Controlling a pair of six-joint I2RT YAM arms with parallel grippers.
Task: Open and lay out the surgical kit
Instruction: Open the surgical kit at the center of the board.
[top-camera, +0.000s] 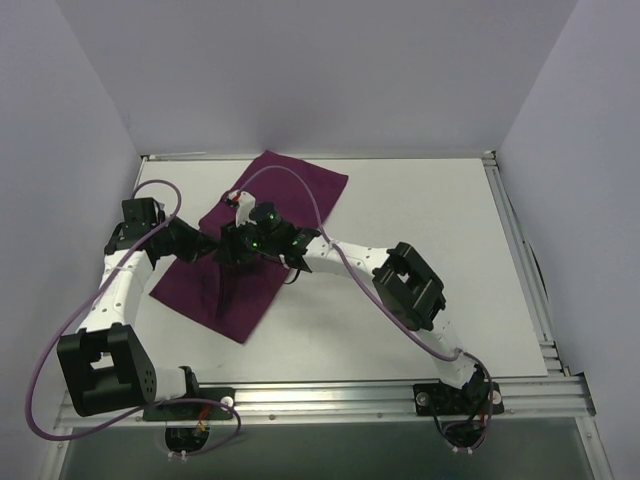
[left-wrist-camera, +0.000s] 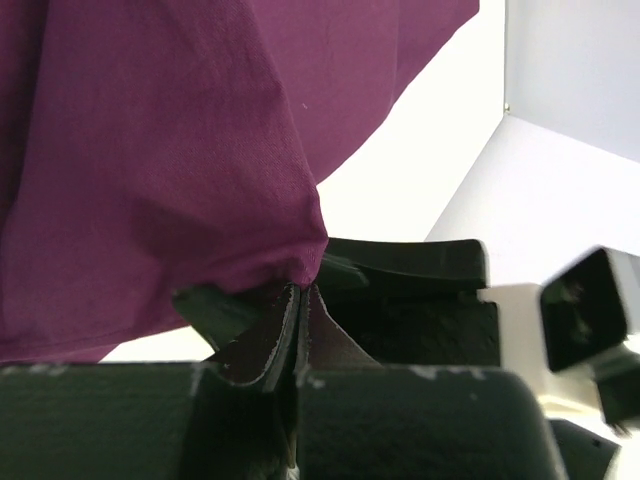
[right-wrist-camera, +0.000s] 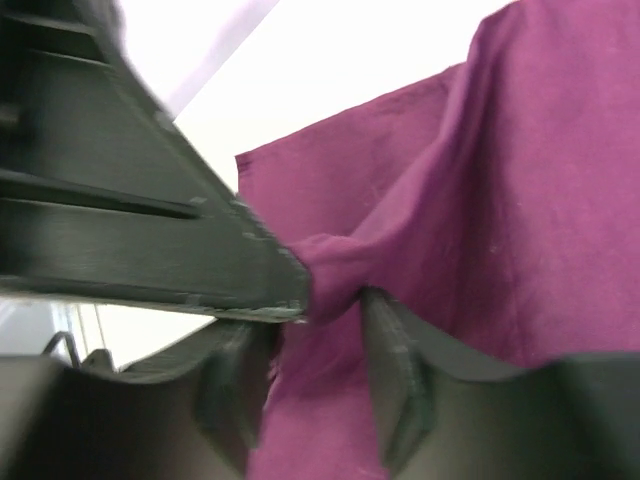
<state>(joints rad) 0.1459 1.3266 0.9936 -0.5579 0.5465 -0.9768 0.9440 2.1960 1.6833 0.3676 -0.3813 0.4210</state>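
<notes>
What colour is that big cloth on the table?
The cloth is plain dark magenta-purple, clearest in the left wrist view.

- The left arm (top-camera: 118, 285) stood folded at the elbow, wrist turned inward, and the left gripper (left-wrist-camera: 300, 292) was pinched tight on the cloth (left-wrist-camera: 150, 150).
- The right arm (top-camera: 405, 285) lay stretched leftward. The right gripper (right-wrist-camera: 315, 335) was close against the other, its fingers (right-wrist-camera: 395, 400) apart astride a fold.

R gripper (right-wrist-camera: 308, 330): fingers (right-wrist-camera: 395, 390) stand apart, tips pointing far. Purple cloth (right-wrist-camera: 520, 200) fills the right half of the view and hangs down thru the gap btwn the fingers. A bunched fold sits at the fingertips, touching the right-side finger; contact w/ the other finger cannot be told. L gripper (right-wrist-camera: 285, 300), dark, enters from upper left, tip meeting the fold. White table (right-wrist-camera: 330, 80) lies beyond.
</notes>
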